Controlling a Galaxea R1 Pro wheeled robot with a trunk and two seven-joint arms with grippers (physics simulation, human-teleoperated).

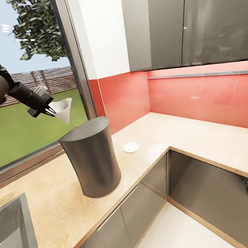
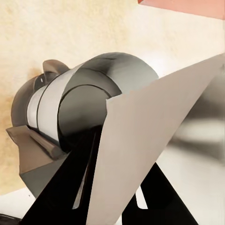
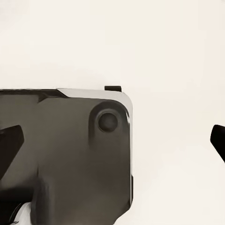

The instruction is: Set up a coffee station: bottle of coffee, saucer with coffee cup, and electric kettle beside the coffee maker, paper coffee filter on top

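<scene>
Nearest in the head view, a strip of steel sink (image 1: 13, 237) at the left, sunk into the kitchen countertop (image 1: 52, 201). Just beyond, the coffee maker (image 1: 93, 162), standing upright near the counter's front edge, long axis vertical with a slight lean, flat top facing up and bare. To its right and a little farther back, the saucer (image 1: 131, 147), lying flat on the worktop, near the drum but not touching.

Up above the drum's far left rim, the left gripper (image 1: 51, 109), fingers pinched tight on the paper coffee filter (image 1: 64, 109). Cone shape there, wide mouth toward the gripper, tip pointing down and slightly right toward the drum's top, so long axis tilted off vertical. Held clear of the top, a gap between tip and rim. Through the left wrist camera, the filter (image 2: 150, 145) as a broad pale fold clamped between dark fingers, with the coffee maker (image 2: 103, 93) below it.

Clearly the filter step, carry done, release pending. Next, by the look of it: shift right and nearer to centre over the flat top, lower until paper meets surface, then spread the fingers. Risk of light paper sliding off the edge.

Right gripper fingers at the edges of the right wrist view, spread well apart, nothing between them.

Farthest back, red backsplash (image 1: 201, 98) and grey wall cabinets (image 1: 186, 15).
</scene>
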